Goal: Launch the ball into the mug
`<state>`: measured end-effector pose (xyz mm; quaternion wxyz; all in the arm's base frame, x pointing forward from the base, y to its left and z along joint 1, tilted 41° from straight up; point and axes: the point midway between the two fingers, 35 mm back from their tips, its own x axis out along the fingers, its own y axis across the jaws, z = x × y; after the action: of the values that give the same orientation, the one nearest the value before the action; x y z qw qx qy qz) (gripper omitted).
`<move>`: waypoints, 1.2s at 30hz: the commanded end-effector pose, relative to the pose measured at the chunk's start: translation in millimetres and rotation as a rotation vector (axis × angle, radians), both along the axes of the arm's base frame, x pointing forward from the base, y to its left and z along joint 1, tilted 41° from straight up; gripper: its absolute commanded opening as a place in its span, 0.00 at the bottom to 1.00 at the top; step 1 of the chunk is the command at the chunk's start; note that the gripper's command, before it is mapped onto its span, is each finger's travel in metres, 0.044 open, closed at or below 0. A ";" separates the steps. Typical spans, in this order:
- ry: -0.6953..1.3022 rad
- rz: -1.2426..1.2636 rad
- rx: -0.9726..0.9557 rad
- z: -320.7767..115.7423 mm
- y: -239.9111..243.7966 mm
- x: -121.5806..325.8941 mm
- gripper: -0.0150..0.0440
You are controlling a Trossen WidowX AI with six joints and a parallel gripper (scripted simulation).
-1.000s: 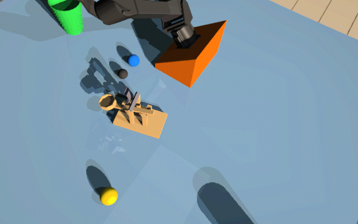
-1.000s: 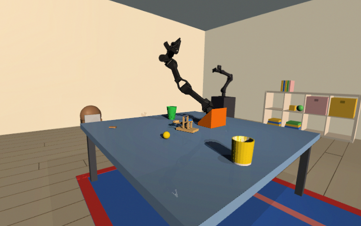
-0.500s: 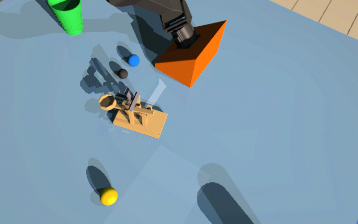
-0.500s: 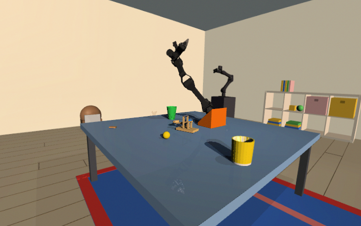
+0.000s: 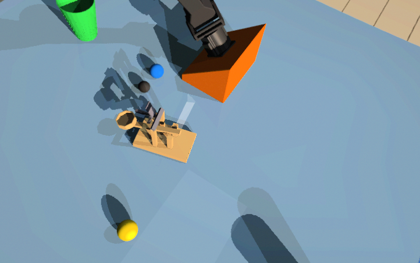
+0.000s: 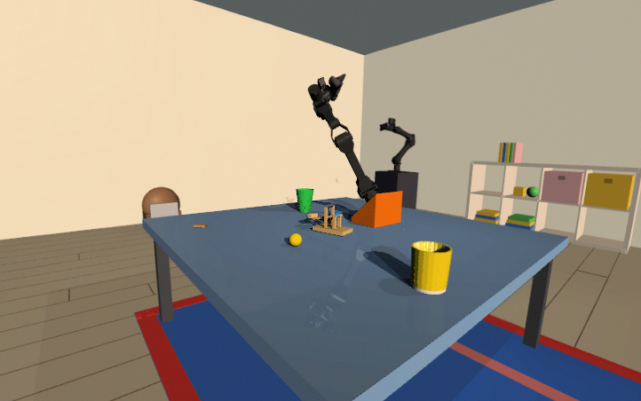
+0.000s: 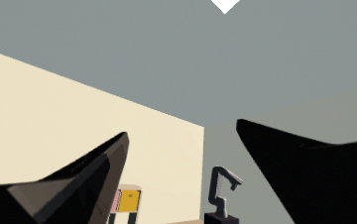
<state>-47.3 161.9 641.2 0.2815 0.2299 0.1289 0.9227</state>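
Observation:
The wooden catapult stands mid-table, its base flat. Its throwing cup is raised and empty. A blue ball and a smaller dark ball lie beyond it; a larger yellow ball lies apart on the other side. The yellow mug stands upright near the table's right edge in the exterior view; the top view shows only a shadow there. My gripper is open and empty, high above the table and far from the catapult, pointing at walls and ceiling.
An orange wedge block stands at my arm's base. A green cup stands behind the catapult. A small brown piece lies near the table's left edge. A second arm stands on a pedestal beyond the table.

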 end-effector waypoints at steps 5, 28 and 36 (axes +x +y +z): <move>-0.071 0.161 0.170 6.6 -58.9 -52.0 1.00; -0.098 0.632 0.707 -9.3 -259.8 -93.1 1.00; -0.073 0.795 0.874 -27.6 -327.4 -73.6 1.00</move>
<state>-127.5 -145.7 619.3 -0.1749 0.2233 -0.1831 0.9413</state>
